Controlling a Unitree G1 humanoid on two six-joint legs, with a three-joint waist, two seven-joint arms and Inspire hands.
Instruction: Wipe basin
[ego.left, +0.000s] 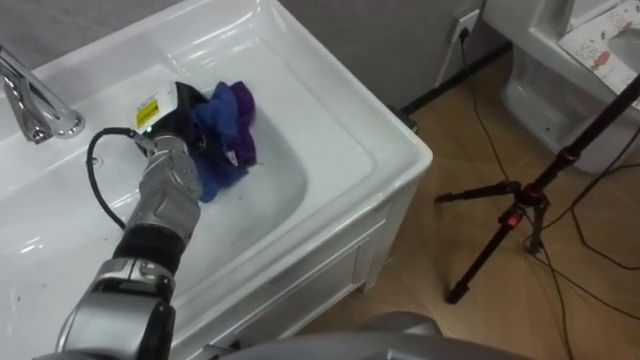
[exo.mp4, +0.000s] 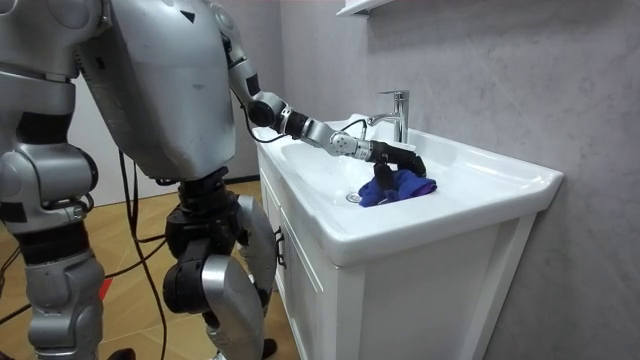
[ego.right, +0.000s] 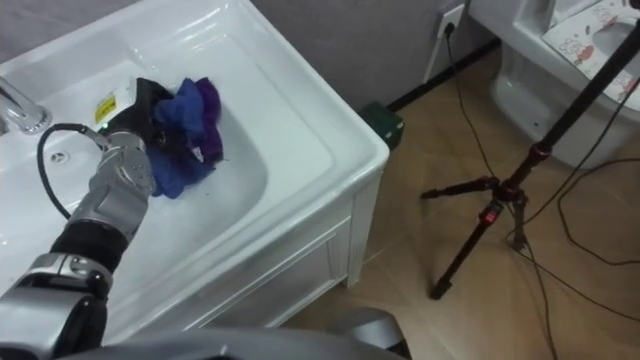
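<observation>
Lying crumpled in basin: blue-purple cloth.

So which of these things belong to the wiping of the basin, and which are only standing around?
For the job:
basin
blue cloth lying inside it
left hand on the cloth

Only standing around:
faucet
tripod
wall socket

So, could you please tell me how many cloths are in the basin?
1: a blue and purple cloth, bunched in the basin against the left hand; a second could be hidden in the bunch.
</observation>
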